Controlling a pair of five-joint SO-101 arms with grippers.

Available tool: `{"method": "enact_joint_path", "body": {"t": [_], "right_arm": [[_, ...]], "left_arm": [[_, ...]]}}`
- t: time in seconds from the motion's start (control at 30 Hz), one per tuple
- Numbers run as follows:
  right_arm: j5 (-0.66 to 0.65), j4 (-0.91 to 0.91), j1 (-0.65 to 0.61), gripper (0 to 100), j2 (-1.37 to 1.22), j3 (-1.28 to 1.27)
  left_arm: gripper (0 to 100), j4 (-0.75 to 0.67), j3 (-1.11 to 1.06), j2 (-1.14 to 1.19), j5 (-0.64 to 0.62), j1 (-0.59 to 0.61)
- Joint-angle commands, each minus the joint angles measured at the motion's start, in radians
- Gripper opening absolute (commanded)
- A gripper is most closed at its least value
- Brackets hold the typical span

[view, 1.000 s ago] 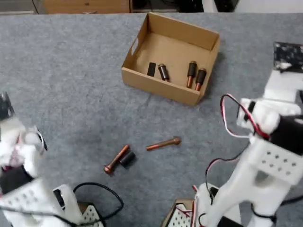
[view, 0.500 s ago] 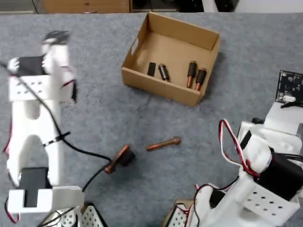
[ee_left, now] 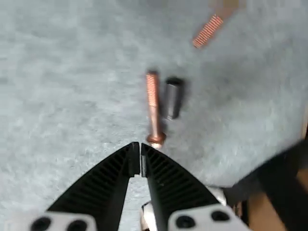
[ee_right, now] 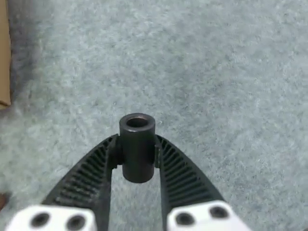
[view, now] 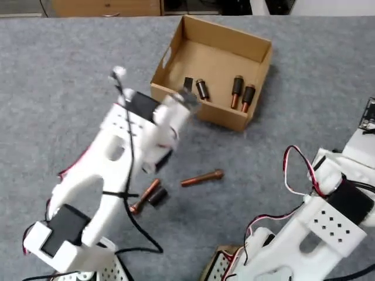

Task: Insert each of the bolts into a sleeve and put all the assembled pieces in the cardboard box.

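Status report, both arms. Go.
Left gripper shut, empty, at head of copper-coloured threaded bolt beside loose black sleeve. Right gripper shut on black cylindrical metal sleeve. Second copper bolt lies apart.

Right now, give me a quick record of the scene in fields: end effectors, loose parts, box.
left end effector: shut, empty, tips by the head of a bolt
right end effector: shut on a sleeve
loose on table: that bolt beside a second sleeve; another bolt apart
cardboard box: three assembled pieces inside
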State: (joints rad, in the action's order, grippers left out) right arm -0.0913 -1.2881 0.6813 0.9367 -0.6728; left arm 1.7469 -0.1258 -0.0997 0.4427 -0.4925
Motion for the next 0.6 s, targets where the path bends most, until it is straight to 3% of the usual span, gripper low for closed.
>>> {"method": "enact_joint_path", "body": {"t": [0.0, 0.3, 0.57], "right_arm": [[0.012, 0.041, 0.016, 0.1, 0.008, -0.005], [0.002, 0.118, 0.022, 0.1, 0.008, -0.117], [-0.025, 0.157, 0.021, 0.1, 0.008, -0.116]], "left_arm": [[6, 0.003, -0.012, -0.004, 0.098, -0.091], [7, -0.203, -0.038, 0.018, 0.158, -0.227], [15, -0.296, 0.0, 0.154, 0.158, -0.233]]}}
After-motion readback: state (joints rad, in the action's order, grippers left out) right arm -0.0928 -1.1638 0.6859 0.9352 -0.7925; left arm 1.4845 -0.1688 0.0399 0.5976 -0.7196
